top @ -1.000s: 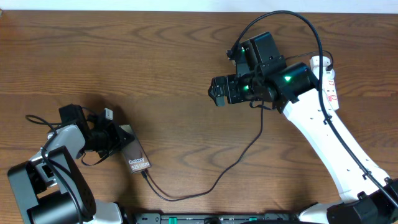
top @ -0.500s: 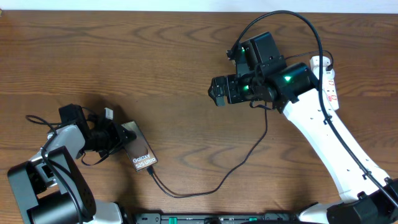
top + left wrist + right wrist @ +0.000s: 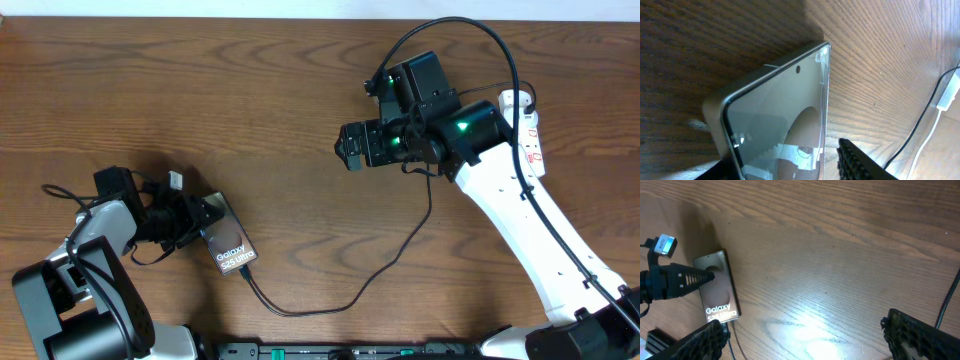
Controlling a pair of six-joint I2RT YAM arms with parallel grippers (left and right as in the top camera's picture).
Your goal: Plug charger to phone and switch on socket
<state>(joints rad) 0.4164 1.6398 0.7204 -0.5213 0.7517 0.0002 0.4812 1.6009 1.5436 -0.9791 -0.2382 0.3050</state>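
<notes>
Left gripper (image 3: 200,222) is low at the near-left of the worktop (image 3: 200,90), and I am opening it around the top end of the phone (image 3: 230,245), with a finger (image 3: 860,160) on either side of the glass in my wrist view. The phone sits diagonally, its bronze face up and the white Galaxy lettering readable. I cannot tell whether it lies flat on the wood or is tipped up a little. The charger (image 3: 385,262) is a thin black line that reaches the phone's lower end, where its plug tip meets the edge. From here I cannot tell how deep it is seated. From there the cable sweeps along the near edge, then climbs toward my right arm. My right gripper (image 3: 347,146) hangs over the middle of the worktop, well apart from the phone, its fingers (image 3: 705,340) spread wide with nothing between them. The socket (image 3: 530,135) lies at the far right, partly hidden behind that arm, its red markings showing. The switch position is too small to read.
</notes>
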